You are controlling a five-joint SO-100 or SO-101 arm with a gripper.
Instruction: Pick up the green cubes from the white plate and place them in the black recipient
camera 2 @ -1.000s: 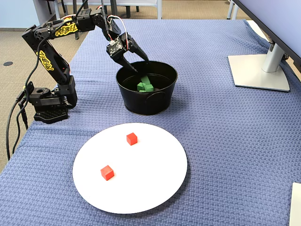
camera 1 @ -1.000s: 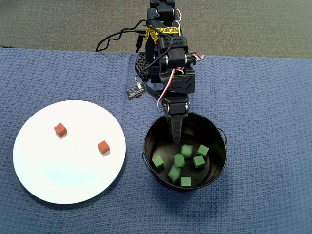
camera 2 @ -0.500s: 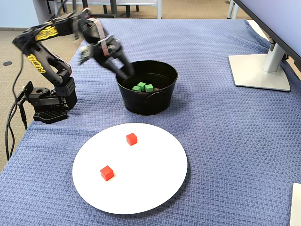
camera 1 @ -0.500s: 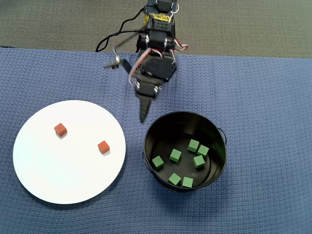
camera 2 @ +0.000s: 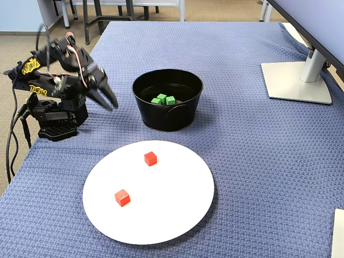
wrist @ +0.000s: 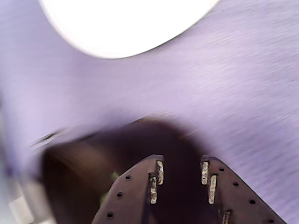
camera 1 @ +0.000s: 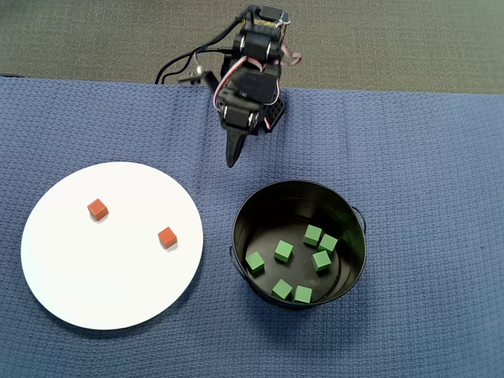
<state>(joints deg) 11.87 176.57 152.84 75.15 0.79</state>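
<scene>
Overhead view: 7 green cubes [camera 1: 283, 252] lay in the black recipient [camera 1: 240, 220]; 2 red-orange cubes [camera 1: 166, 237] sat on the white plate [camera 1: 94, 276]. Jaws [camera 1: 231, 160] hung apart from the recipient, above it in frame. Wrist view: blurred; jaws [wrist: 182, 177] narrowly parted, holding nothing. Fixed view: jaws [camera 2: 110, 103] left of recipient, over desk [camera 2: 258, 161].

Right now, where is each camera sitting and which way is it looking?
Overhead view: hangs above the table, looking straight down at the plate, bucket and folded arm with its gripper.
Wrist view: rides on the arm, looking past the fingers at blue cloth, the plate's edge and the blurred dark bucket.
Fixed view: stands at the table's side, looking across the plate at the bucket and arm.
Overhead and fixed views share the two red cubes.
</scene>
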